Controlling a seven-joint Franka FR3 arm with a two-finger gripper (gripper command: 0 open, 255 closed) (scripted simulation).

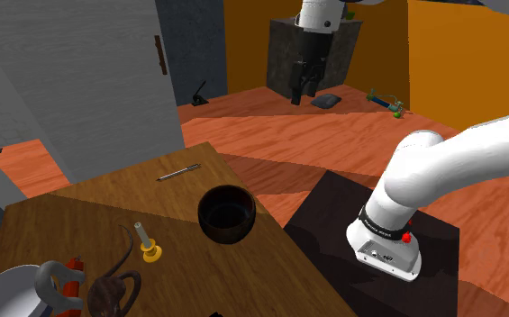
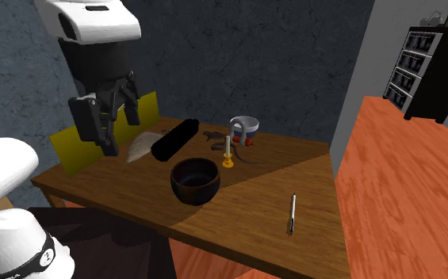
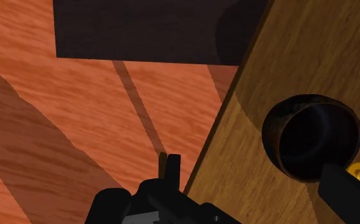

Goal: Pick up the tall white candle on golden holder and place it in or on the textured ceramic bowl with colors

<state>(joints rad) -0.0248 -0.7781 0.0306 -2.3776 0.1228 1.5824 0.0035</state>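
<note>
1. My fingers [image 3: 345,191]: spread apart and empty, raised above the counter [image 1: 108,194] edge, presumably for clearance.
2. Candle [image 1: 141,238]: upright on the counter, near the bowl [image 1: 227,213], so the carry is short.

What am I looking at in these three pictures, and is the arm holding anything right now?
It is one white robot arm ending in a black two-finger gripper. The shoulder view looks down from beside the arm's stand. The second exterior view looks at the table from another side. The wrist view looks along the gripper itself. On the wooden table stand a dark bowl and, apart from it, a pale candle on a yellow holder. A pen lies nearer one edge, and a black cylinder and a cup-like thing sit behind the candle. The gripper is open, holds nothing and hangs well above the table.
</note>
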